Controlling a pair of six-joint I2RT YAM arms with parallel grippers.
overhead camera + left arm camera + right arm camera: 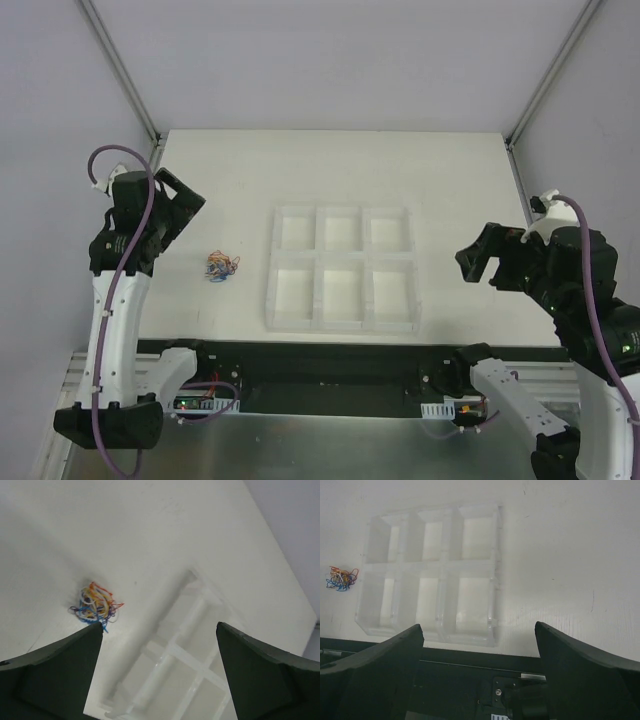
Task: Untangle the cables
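Note:
The cables (222, 266) lie as one small tangle of red, blue, white and orange wires on the white table, left of the tray. The tangle also shows in the left wrist view (96, 606) and in the right wrist view (342, 578). My left gripper (182, 203) is open and empty, held above the table up and to the left of the tangle; in its wrist view (159, 630) the tangle sits just past the left finger. My right gripper (482, 260) is open and empty, held high at the right, far from the tangle.
A clear plastic tray (342, 268) with six compartments sits mid-table, also in the left wrist view (180, 655) and the right wrist view (430, 575). A black rail (320, 365) runs along the near table edge. Metal frame posts stand at the back corners.

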